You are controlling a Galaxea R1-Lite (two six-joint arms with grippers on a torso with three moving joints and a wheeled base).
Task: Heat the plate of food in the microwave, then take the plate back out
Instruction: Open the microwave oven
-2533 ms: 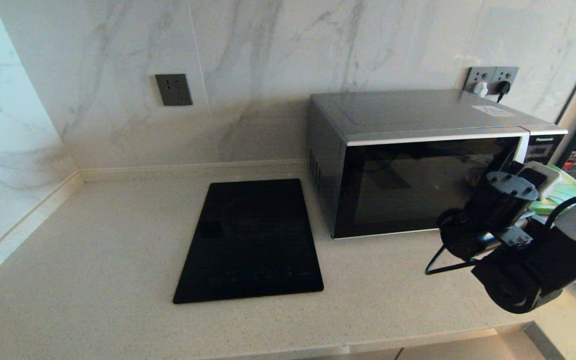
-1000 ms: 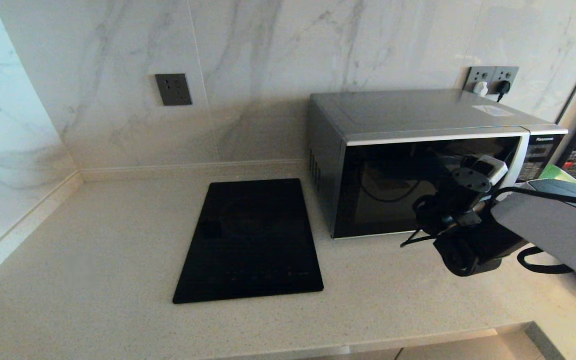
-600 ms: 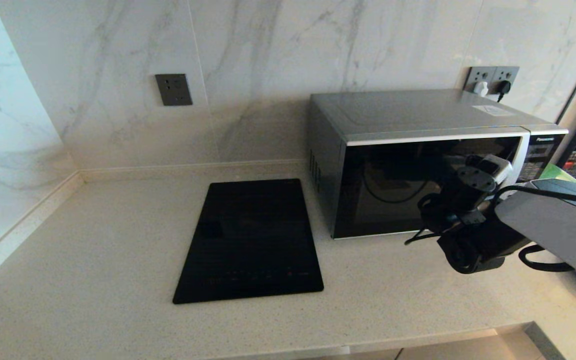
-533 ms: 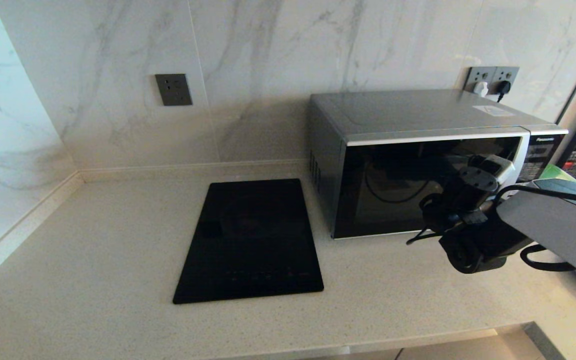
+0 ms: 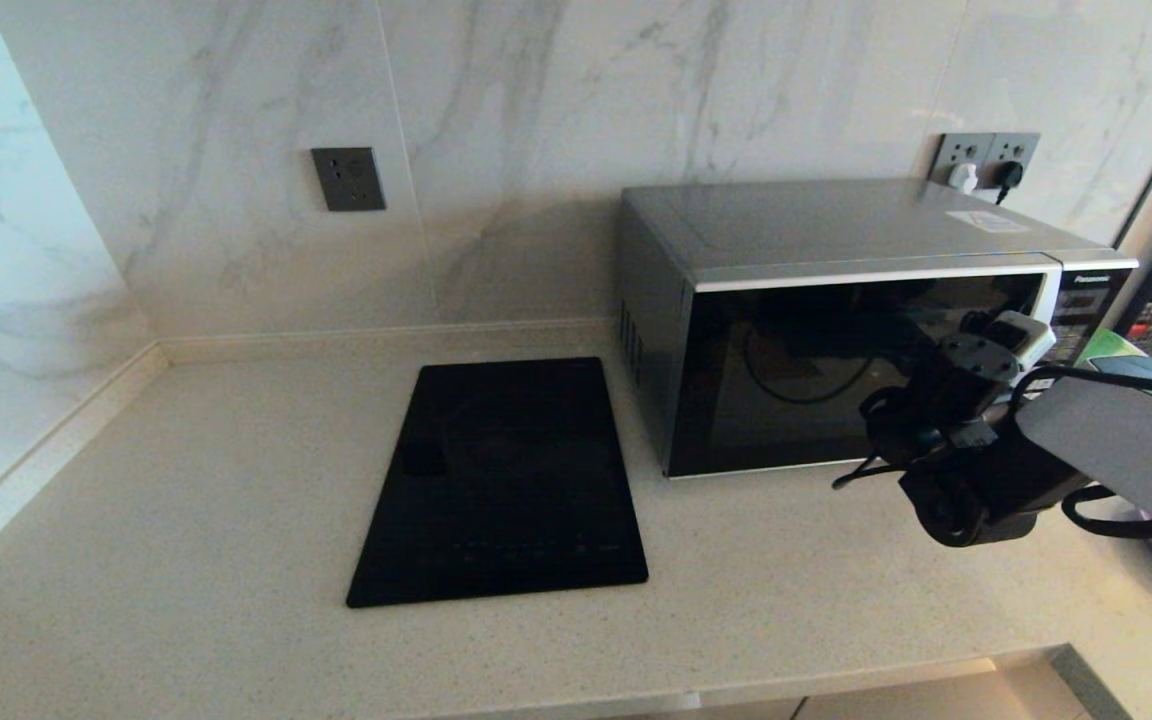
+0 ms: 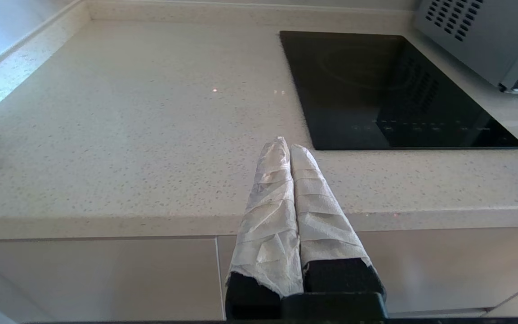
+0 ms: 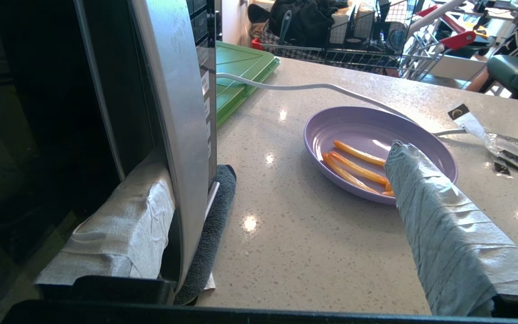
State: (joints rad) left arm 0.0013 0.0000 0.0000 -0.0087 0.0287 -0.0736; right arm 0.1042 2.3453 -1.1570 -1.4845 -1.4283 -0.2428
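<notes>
The task is judged barely begun: the microwave [image 5: 836,330] door is hooked behind its handle [image 7: 173,135] by one finger of the wide-open right gripper [image 7: 268,225], the plate of food [image 7: 378,153] remains on the counter [image 7: 295,234] to its right, and the left gripper [image 6: 288,155] is parked closed and empty.

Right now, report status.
Right end effector open, one finger behind the microwave handle. Left end effector shut, parked. Plate of food outside on counter.

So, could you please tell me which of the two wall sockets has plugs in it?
The double socket behind the microwave; the one above the cooktop is empty.
</notes>
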